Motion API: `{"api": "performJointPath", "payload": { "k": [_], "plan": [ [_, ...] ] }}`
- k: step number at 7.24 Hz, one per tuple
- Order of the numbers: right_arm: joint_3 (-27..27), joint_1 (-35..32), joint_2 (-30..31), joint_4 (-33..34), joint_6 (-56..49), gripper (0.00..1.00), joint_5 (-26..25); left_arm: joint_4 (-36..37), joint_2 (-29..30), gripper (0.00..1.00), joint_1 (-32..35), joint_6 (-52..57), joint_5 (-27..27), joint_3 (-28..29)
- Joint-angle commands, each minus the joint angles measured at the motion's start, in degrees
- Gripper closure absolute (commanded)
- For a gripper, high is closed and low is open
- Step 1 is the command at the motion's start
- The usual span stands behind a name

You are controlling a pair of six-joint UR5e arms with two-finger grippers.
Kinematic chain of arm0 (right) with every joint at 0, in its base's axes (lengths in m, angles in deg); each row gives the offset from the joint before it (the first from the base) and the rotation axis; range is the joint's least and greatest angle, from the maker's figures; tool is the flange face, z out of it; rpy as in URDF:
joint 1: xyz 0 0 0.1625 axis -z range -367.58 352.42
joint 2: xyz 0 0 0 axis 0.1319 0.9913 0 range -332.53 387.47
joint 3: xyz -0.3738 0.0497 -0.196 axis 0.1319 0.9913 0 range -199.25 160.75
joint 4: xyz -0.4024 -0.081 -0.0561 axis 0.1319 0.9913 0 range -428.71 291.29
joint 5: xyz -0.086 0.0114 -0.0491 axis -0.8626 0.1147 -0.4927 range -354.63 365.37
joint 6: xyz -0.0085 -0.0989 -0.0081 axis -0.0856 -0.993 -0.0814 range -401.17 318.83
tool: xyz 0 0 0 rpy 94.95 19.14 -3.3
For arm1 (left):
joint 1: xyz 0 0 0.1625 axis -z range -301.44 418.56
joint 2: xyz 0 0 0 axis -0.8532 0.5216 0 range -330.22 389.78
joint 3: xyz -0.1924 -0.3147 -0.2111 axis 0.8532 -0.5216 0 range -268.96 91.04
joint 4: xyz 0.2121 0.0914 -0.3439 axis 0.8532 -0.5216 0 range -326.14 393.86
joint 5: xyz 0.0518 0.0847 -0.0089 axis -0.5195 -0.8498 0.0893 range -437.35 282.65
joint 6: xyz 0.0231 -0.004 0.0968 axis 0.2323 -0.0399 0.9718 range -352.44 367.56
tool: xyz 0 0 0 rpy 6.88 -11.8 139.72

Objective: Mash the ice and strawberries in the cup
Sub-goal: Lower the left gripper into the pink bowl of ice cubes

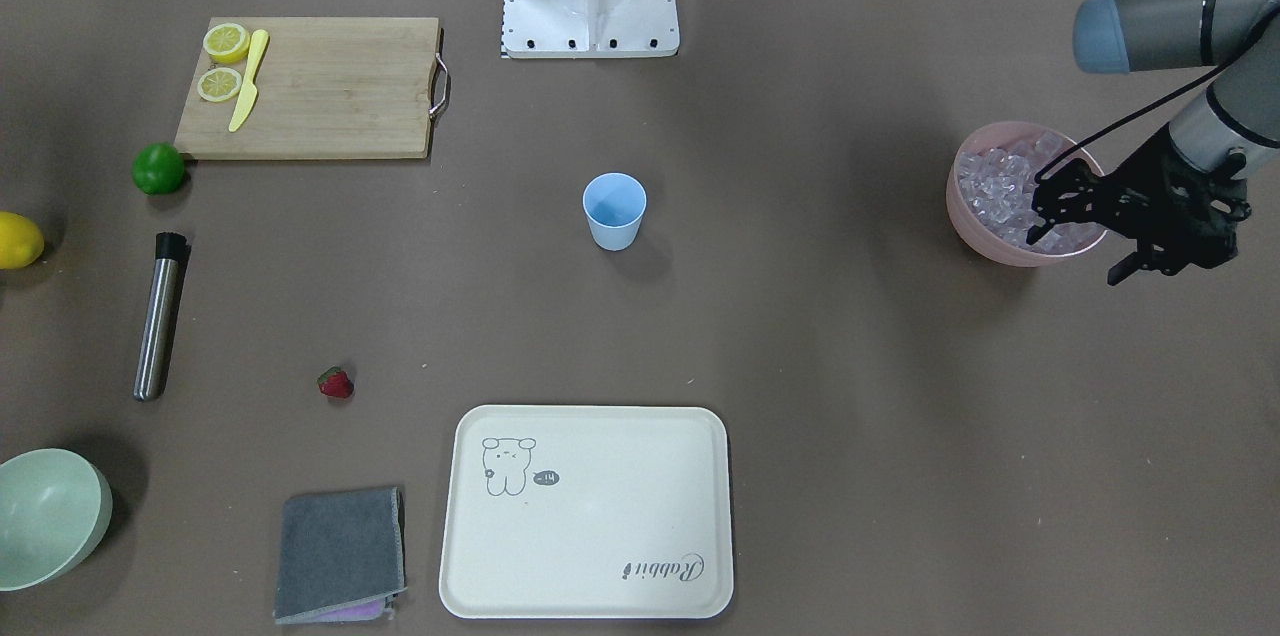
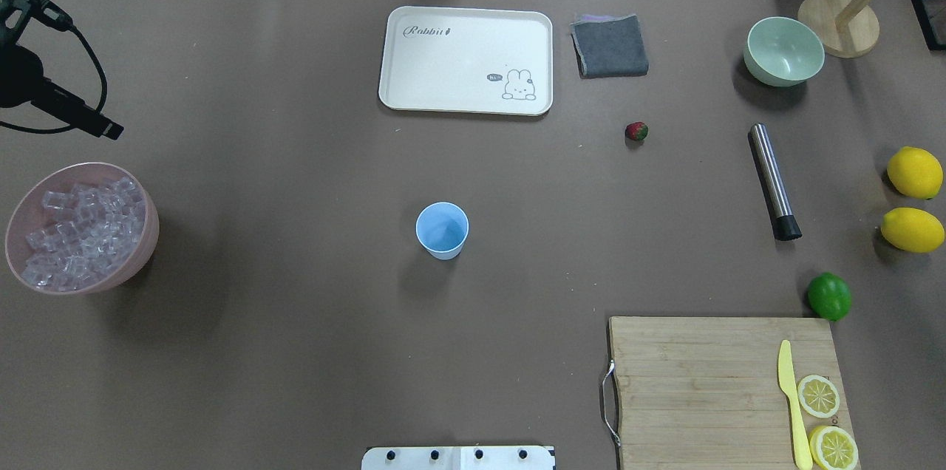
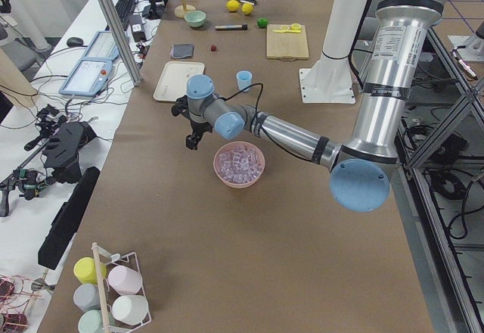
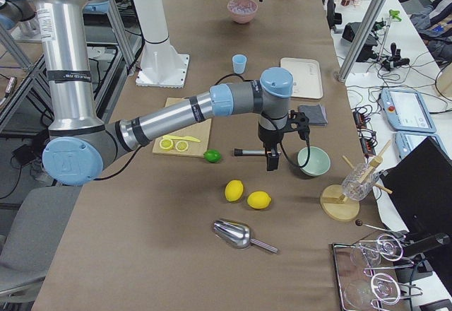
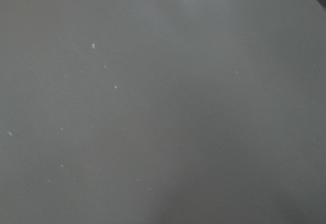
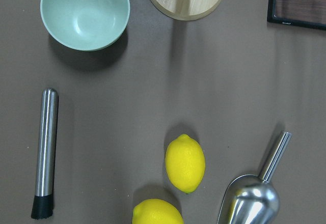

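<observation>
The left gripper hangs empty, jaws spread, just beside and above the pink bowl of ice. The light-blue cup stands well apart from it, the strawberry farther still. The right gripper has its jaws spread too.

Two bowls, two lemons, two lemon halves, many ice cubes, several cups, and one each of strawberry, lime, tray, board, knife, muddler, cloth, scoop are counted.
</observation>
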Motion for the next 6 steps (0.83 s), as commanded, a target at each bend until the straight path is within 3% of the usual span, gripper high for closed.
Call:
{"api": "performJointPath", "payload": {
  "k": [1, 5, 6],
  "plan": [
    [0.2, 0.0, 0.5, 0.0, 0.2, 0.00, -0.1, -0.2, -4.7, 0.02, -1.1, 6.7, 0.9, -1.3],
    [-0.1, 0.0, 0.9, 0.0, 0.2, 0.00, -0.1, -7.5, -9.8, 0.04, -4.0, 11.7, 3.0, -1.5],
    [-0.1, 0.0, 1.2, 0.0, 0.2, 0.00, -0.1, -7.6, -10.1, 0.12, -5.2, 12.0, 3.0, -1.9]
  ]
}}
